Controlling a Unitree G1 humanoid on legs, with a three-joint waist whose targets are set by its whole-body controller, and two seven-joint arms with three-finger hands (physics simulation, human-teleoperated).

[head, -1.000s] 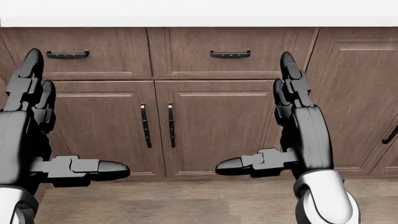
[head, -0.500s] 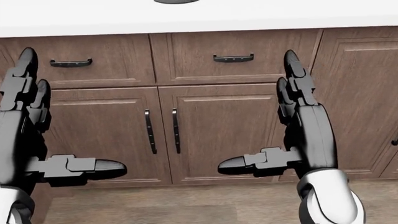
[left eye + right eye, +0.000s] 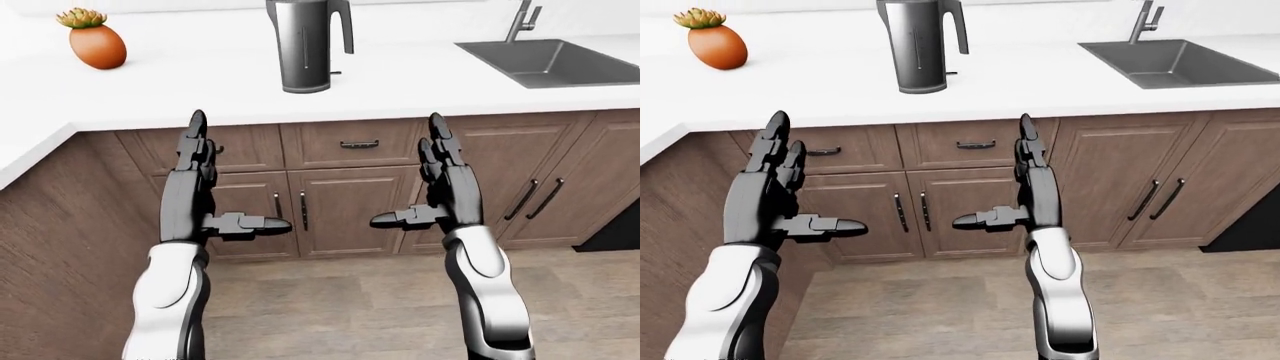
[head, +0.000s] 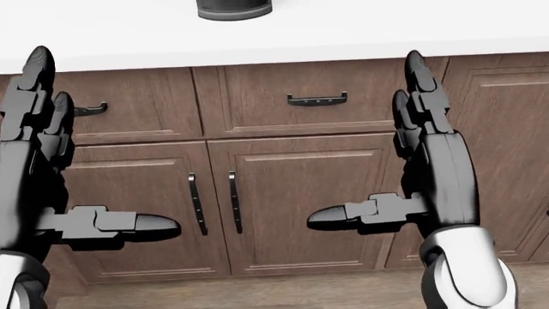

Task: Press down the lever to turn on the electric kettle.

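A: While both hands were spread and empty, where was the electric kettle [image 3: 304, 46]?
B: On the countertop [image 3: 420, 82], well above the left hand [image 3: 190, 191] and right hand [image 3: 445, 187]; lever unpressed, reach pending.

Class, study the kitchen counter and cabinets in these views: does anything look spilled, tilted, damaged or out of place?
Nothing stands out. The electric kettle stands upright on the white counter, the potted plant sits upright at the left, the sink looks dry, and the cabinet doors are shut. Both hands, left hand and right hand, hang open below the counter edge.
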